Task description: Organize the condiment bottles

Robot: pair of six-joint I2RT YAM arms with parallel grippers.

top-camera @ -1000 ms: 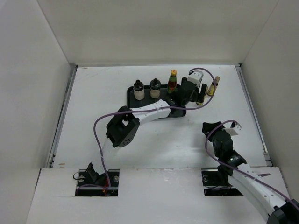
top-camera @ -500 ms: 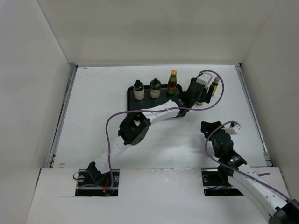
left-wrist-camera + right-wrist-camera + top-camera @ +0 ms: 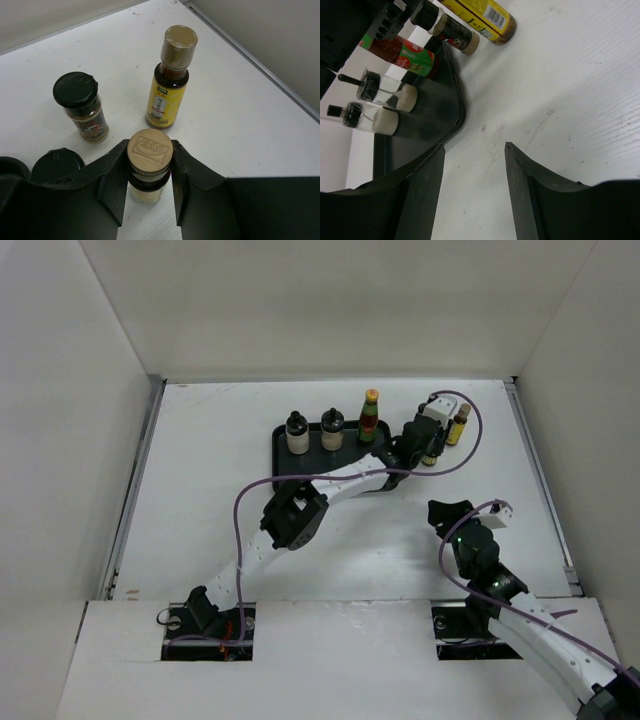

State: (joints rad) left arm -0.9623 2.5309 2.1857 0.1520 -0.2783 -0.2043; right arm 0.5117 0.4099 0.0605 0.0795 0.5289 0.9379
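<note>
Right of the tray [image 3: 290,466], the left end effector [image 3: 148,166] pinches a yellow bottle [image 3: 149,149]. The right end effector [image 3: 474,148], near the tray's corner, is partly open.

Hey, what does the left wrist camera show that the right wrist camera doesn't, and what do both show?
Only the left wrist view shows the grip: the left end effector closed on a tan-capped bottle, a yellow-labelled bottle standing free beyond it. Only the right wrist view shows the black tray carrying two cream bottles and the red-green bottle, and the open right end effector above the table. Both show a black-capped dark brown bottle, and the right wrist catches one yellow-labelled bottle, though which one I can't tell.
</note>
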